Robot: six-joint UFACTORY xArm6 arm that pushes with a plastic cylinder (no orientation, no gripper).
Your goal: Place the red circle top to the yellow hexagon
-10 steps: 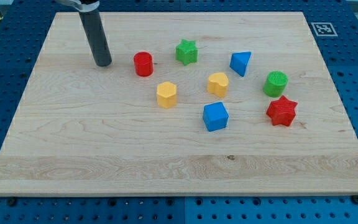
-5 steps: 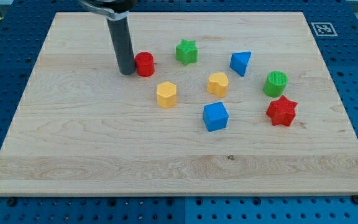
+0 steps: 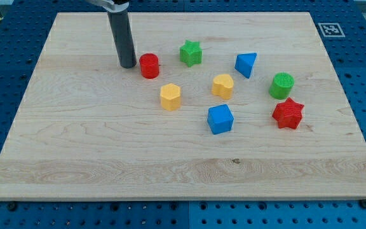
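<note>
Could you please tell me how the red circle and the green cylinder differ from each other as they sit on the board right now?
The red circle is red and sits toward the view's left, just right of my tip; the green cylinder is green and sits toward the view's right, far from my tip. The red circle lies up and left of the yellow hexagon; the green cylinder lies just above the red star. Both are round, upright blocks.

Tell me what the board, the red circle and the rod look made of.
Board: pale wood, matte, with visible lengthwise grain and a small dark knot.
Red circle: probably matte plastic, maybe 3D-printed; its top looks faintly ridged, hard to confirm.
Rod: dark and smooth with a slight sheen, plastic or coated metal, can't tell which. My tip sits just to the view's left of the red circle.
</note>
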